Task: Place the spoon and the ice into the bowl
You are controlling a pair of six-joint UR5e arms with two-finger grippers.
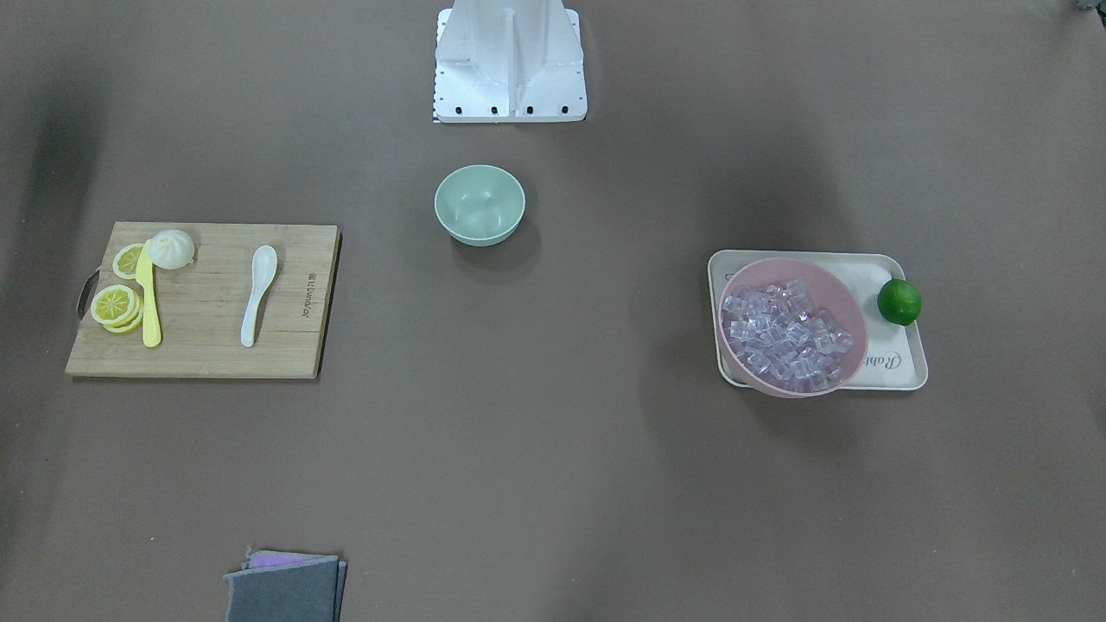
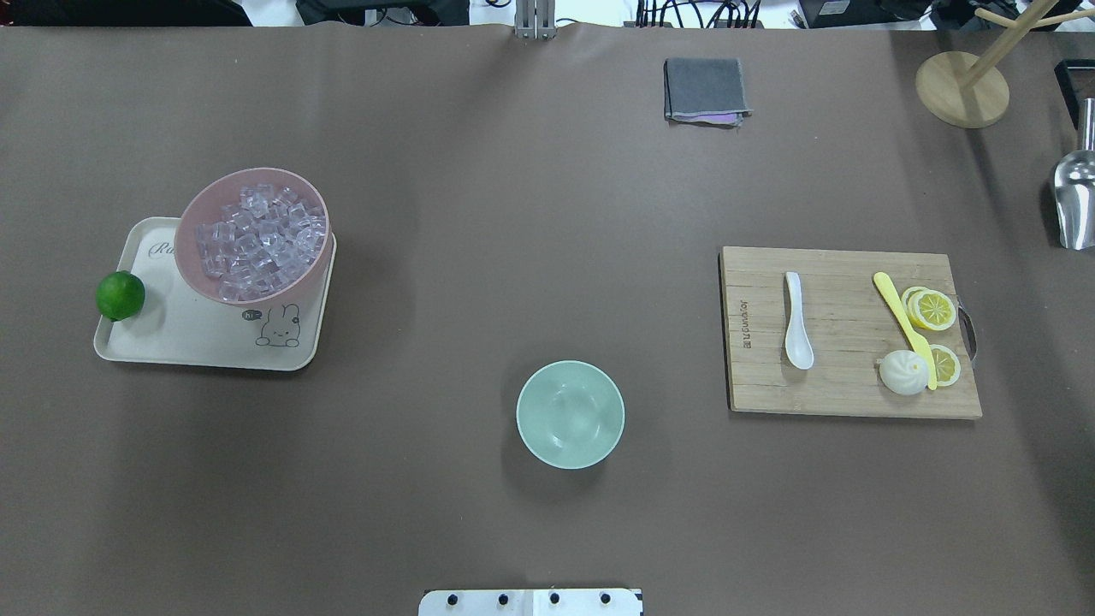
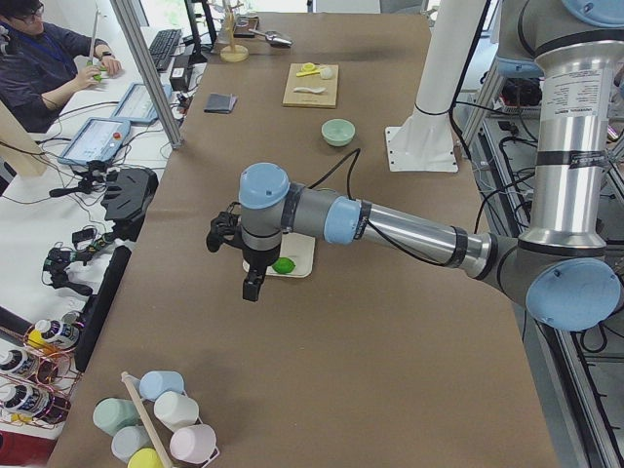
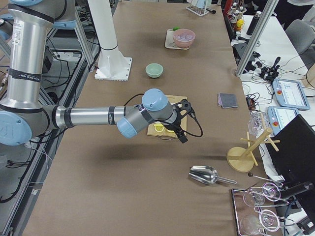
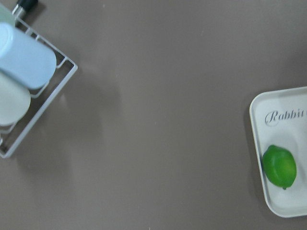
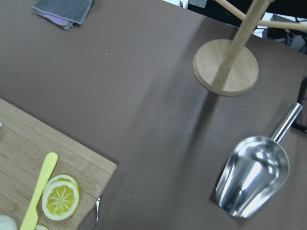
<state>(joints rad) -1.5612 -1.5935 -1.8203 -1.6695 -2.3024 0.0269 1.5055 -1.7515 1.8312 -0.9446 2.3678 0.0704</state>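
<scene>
The white spoon [image 2: 797, 321] lies on the wooden cutting board [image 2: 847, 393], also seen from the front [image 1: 258, 294]. The mint-green bowl [image 2: 570, 414] stands empty at the table's middle, near the robot base [image 1: 479, 205]. The ice [image 2: 258, 241] is a heap of clear cubes in the pink bowl [image 2: 192, 257] on the cream tray [image 2: 171, 338]. My left gripper [image 3: 251, 286] hangs above the table beside the tray's outer end. My right gripper [image 4: 181, 133] hangs above the board's outer end. Both show only in the side views, and they are open.
A yellow knife [image 2: 902, 327], lemon slices [image 2: 931, 309] and a white bun [image 2: 902, 373] share the board. A lime [image 2: 120, 295] sits on the tray. A folded grey cloth [image 2: 705, 90], a metal scoop [image 6: 252, 177], a wooden stand [image 6: 225, 67] and a cup rack [image 5: 21, 81] lie around the edges.
</scene>
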